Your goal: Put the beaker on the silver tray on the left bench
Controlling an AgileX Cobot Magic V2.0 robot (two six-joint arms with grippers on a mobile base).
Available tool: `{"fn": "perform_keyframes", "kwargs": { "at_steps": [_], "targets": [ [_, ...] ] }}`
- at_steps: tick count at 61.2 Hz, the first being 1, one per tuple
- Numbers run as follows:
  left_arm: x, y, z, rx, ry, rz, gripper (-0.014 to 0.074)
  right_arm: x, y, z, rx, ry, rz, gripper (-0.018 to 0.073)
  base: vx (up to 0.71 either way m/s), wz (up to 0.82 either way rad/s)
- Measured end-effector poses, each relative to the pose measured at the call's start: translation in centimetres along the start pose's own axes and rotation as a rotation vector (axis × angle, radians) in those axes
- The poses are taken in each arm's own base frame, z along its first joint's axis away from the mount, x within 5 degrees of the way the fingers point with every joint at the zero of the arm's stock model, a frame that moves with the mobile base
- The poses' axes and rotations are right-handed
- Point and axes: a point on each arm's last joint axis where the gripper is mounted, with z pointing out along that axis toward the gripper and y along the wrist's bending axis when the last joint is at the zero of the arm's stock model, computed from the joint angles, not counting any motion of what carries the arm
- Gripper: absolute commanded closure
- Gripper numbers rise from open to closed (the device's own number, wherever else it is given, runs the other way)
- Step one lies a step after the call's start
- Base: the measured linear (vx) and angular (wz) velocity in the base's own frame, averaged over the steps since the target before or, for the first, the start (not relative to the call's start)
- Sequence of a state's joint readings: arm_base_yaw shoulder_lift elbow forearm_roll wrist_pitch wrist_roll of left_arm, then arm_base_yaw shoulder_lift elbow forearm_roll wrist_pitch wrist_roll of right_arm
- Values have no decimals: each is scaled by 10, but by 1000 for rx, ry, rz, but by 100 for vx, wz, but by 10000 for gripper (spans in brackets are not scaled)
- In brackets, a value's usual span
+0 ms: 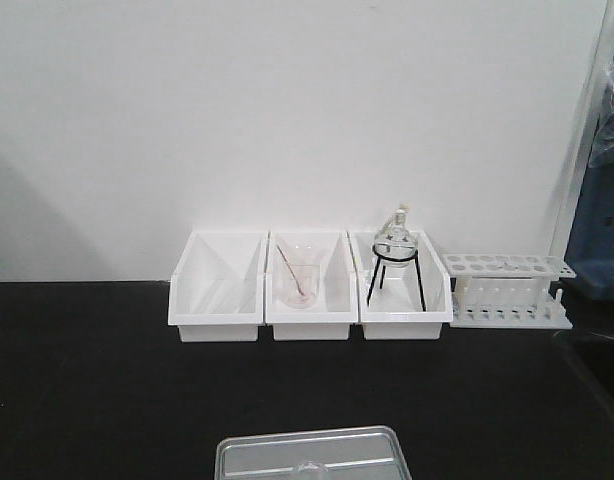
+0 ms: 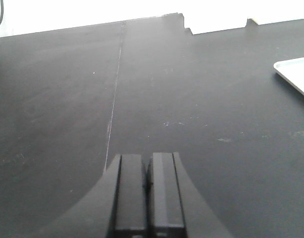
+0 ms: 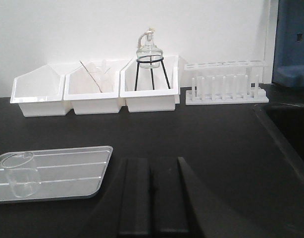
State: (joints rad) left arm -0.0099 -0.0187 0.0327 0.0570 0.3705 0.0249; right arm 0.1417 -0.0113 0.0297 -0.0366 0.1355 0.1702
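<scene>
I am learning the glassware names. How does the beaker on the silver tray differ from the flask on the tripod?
The beaker is a plain open cylinder; the flask is rounded, with a narrow neck.
The beaker stands directly on the tray; the flask sits raised on a black tripod inside a white bin.
The beaker is near the bench's front; the flask is at the wall.
Both are clear glass and upright.
</scene>
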Motion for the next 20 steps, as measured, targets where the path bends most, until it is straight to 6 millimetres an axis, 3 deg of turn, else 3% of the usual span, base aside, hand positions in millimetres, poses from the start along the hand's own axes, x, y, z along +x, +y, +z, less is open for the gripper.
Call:
{"fn": "perform_keyframes", "kwargs": {
  "at_steps": [20],
  "targets": [
    [0, 0, 0, 0, 0, 0, 595, 0, 0, 0, 0, 0, -3, 571, 0, 0]
  ]
}}
